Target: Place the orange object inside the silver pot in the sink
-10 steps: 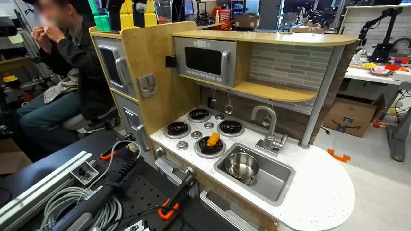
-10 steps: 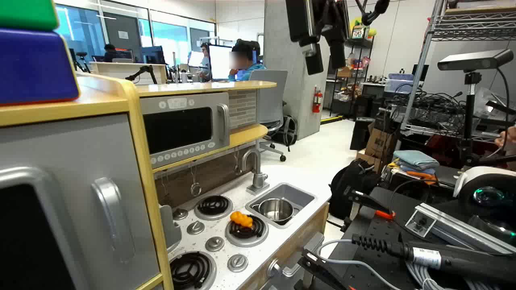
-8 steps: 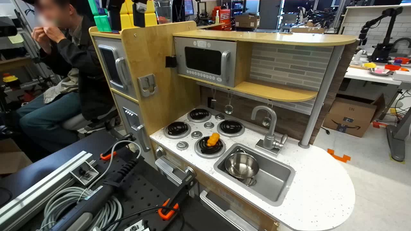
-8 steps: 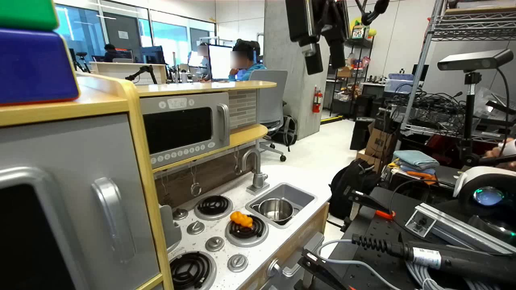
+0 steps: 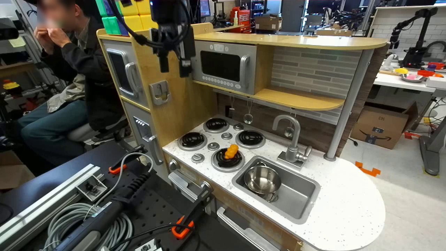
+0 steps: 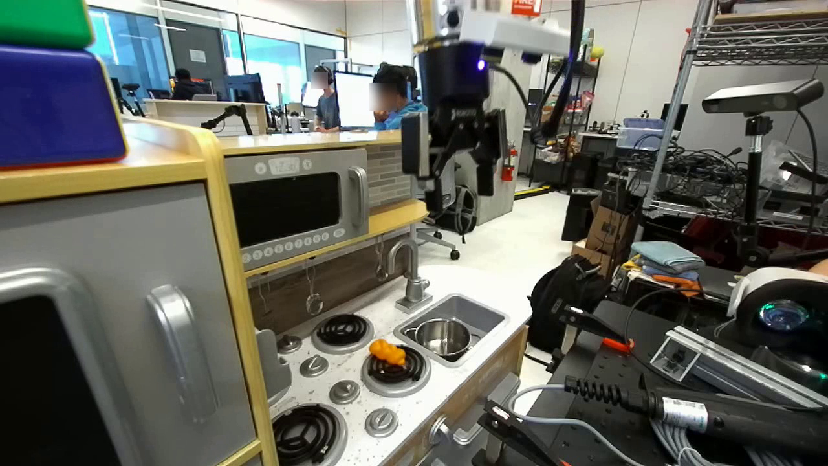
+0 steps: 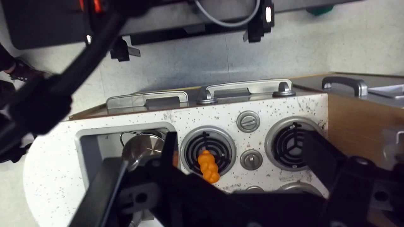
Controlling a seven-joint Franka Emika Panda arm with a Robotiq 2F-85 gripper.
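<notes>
The orange object [image 5: 231, 152] is a small lumpy piece lying on a black burner, partly over its edge, beside the sink; it also shows in an exterior view [image 6: 387, 353] and in the wrist view [image 7: 208, 167]. The silver pot [image 5: 262, 179] stands in the sink [image 5: 294, 218], at the end nearer that burner; the pot shows in an exterior view [image 6: 443, 337] and, partly covered by a finger, in the wrist view [image 7: 142, 149]. My gripper [image 5: 175, 68] is open and empty, high above the stove; it also shows in an exterior view [image 6: 461, 189] and the wrist view [image 7: 241, 138].
A silver faucet [image 5: 294, 136] rises behind the sink. A toy microwave [image 5: 223, 66] and a wooden shelf [image 5: 299, 98] overhang the back. A tall wooden side panel [image 5: 170, 69] bounds the stove. A black table [image 5: 156, 209] with cables and clamps stands in front.
My gripper has come down from the top edge, moving right in an exterior view and left in an exterior view. The orange object and the pot have not moved.
</notes>
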